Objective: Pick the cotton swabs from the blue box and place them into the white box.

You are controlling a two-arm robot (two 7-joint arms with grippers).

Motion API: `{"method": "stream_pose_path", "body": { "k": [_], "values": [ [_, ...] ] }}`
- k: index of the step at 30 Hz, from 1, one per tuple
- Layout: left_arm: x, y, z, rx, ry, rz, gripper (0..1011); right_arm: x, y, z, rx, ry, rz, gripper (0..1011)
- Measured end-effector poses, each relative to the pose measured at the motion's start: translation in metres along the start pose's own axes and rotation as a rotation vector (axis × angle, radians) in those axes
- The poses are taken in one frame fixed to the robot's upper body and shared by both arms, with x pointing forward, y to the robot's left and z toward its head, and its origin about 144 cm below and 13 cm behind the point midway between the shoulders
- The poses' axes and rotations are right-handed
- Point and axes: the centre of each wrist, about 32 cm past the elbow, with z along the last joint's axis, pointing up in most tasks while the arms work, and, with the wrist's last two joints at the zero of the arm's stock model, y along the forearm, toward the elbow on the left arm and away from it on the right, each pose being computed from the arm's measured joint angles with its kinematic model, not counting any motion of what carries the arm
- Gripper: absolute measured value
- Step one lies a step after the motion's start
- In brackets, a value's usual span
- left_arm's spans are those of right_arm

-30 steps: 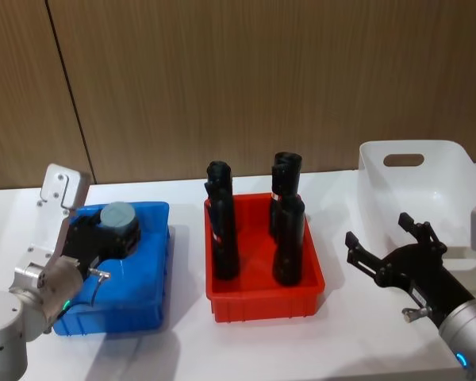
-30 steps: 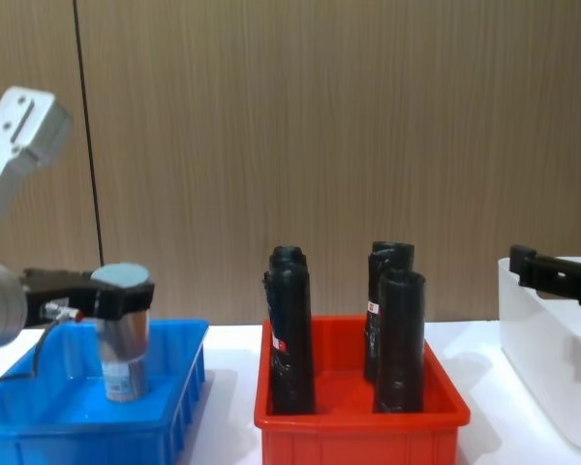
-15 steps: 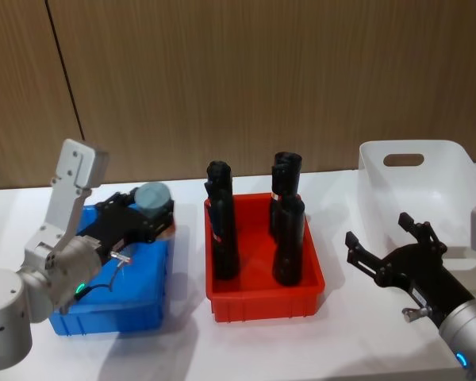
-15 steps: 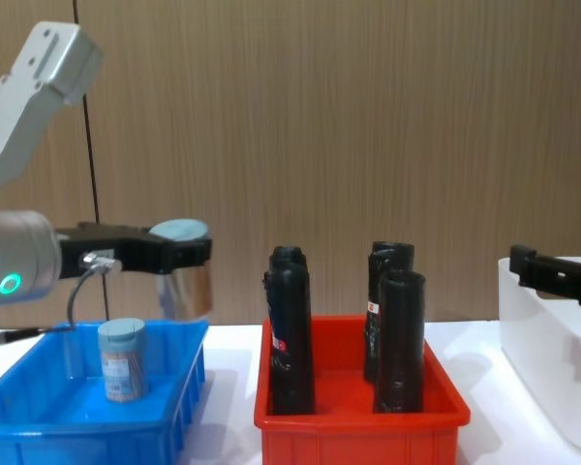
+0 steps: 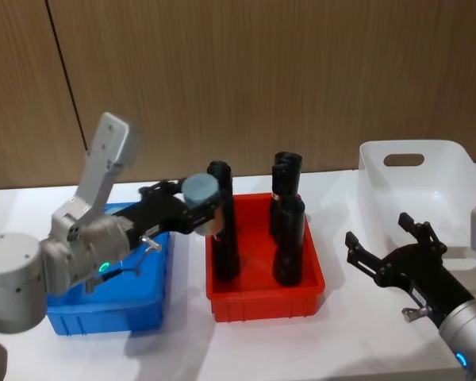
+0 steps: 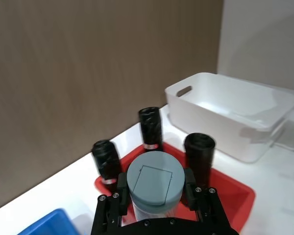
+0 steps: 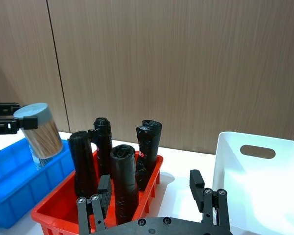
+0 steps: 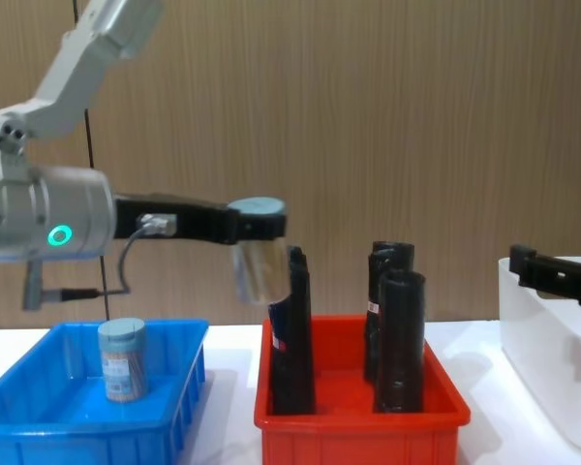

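Since half a second ago your left gripper point(image 5: 192, 214) has swung from over the blue box point(image 5: 103, 313) toward frame centre. It now hangs above the left rim of the red bin point(image 5: 262, 305) in the head view, clamped on one swab jar point(image 5: 200, 190) just under its lid. The jar is upright, long axis vertical and clear of any surface. The white box point(image 5: 452, 198) lies far right of the jar, with the whole red bin between them.

The black tubes point(image 5: 224, 230) stand tall in that bin. In the chest view the jar's base sits lower than the nearest tube's top and overlaps it, so a flat sweep right probably clips a tube. Lift first, I'd judge.

A second jar point(image 8: 122, 360) stands upright in the blue box at lower left of the chest view. Your right gripper point(image 5: 378, 234) idles at lower right beside the white box with fingers spread wide. It is nearer the box but holds nothing.
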Motion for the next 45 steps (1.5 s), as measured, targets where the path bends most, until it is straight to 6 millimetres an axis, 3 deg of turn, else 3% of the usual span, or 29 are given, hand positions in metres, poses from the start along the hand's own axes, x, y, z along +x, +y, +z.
{"method": "stream_pose_path", "body": {
  "k": [21, 45],
  "values": [
    [0.003, -0.051, 0.038, 0.018, 0.004, -0.298, 664, 0.0, 0.0, 0.0, 0.0, 0.0, 0.0, 1002],
    [0.003, -0.066, 0.052, 0.025, -0.005, -0.382, 664, 0.0, 0.005, 0.005, -0.034, -0.02, 0.085, 1002]
  ]
}}
